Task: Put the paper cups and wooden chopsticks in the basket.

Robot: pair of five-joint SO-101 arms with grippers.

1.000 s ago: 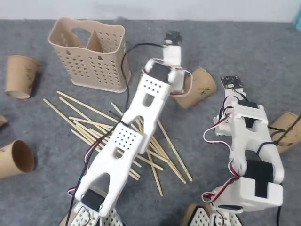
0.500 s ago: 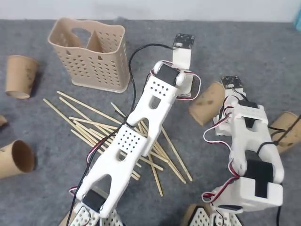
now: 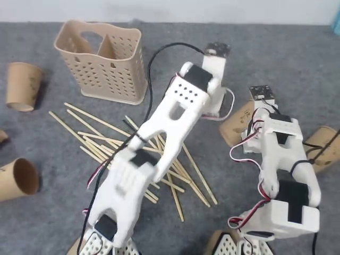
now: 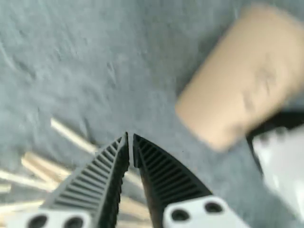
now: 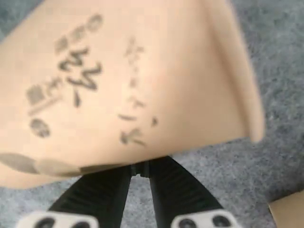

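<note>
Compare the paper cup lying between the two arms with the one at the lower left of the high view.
The cup between the arms is partly hidden behind the right arm. The lower-left cup lies clear of both arms, cut by the picture's edge. The lower-left cup shows its dark open mouth, turned toward the chopsticks. The mouth of the cup between the arms cannot be seen. Both are brown paper cups lying on the grey mat.

My left arm (image 3: 159, 133) and right arm (image 3: 279, 154) are white plastic shells, some panels dotted with small holes, with black servo blocks at the joints. Black, red and white cables (image 3: 175, 44) loop alongside. My left gripper (image 4: 130, 138) and right gripper (image 5: 140, 167) have black ribbed fingers (image 4: 107, 173) on white mounts with dark screw holes.
</note>
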